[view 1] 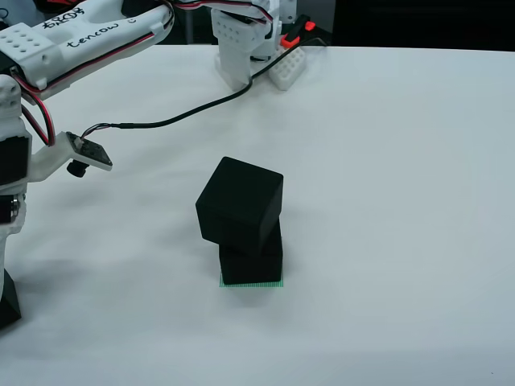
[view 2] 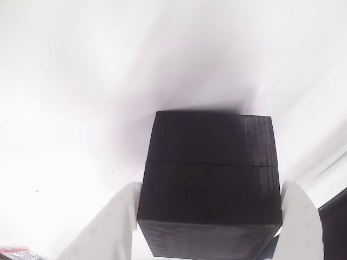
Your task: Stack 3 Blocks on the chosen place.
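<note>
My white two-finger claw (view 2: 209, 216) is clenched on a matte black cube (view 2: 209, 195), one pad (view 2: 122, 216) on each flank, in the wrist view. In the fixed view, two more matte black cubes (view 1: 245, 225) stand stacked near the white table's (view 1: 402, 161) centre, on the flat green square patch (view 1: 252, 284); the upper sits skewed toward ten o'clock. I judge I should lower squarely and centred, releasing gently. My fingertips are cropped, and the patch mostly covered.

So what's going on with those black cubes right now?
End effector shut on third cube. Two cubes stacked on green square, top cube twisted, overhanging. White table around stack.
</note>
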